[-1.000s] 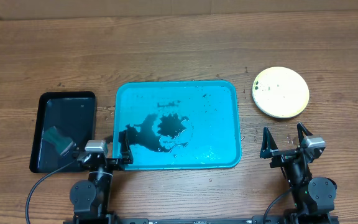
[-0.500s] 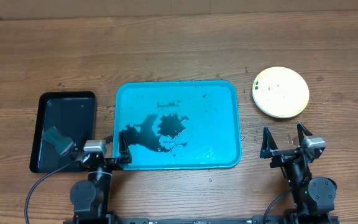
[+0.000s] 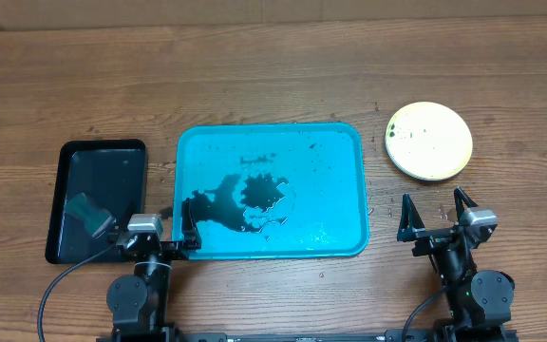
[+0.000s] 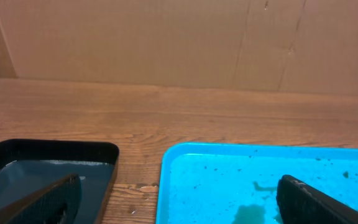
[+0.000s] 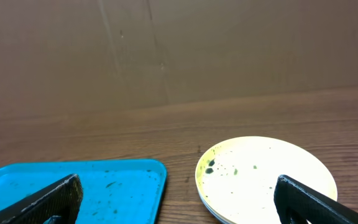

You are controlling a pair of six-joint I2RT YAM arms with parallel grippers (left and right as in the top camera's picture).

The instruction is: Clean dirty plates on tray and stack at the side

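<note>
The turquoise tray (image 3: pixel 349 152) lies mid-table with dark smears and a puddle, and no plate on it. It also shows in the left wrist view (image 4: pixel 229 180) and the right wrist view (image 5: pixel 129 180). The plates (image 3: pixel 429 141) sit stacked on the table to the right of the tray, the yellow-green one on top with a few dark specks; the lower ones show only as edges (image 5: pixel 266 177). My left gripper (image 3: pixel 169 228) is open at the tray's near left corner. My right gripper (image 3: pixel 435 214) is open and empty, just in front of the stack.
A smaller black tray (image 3: pixel 103 157) lies left of the turquoise tray and holds a dark sponge-like block (image 3: pixel 90 215). A cardboard wall (image 4: pixel 179 43) stands behind the table's far edge.
</note>
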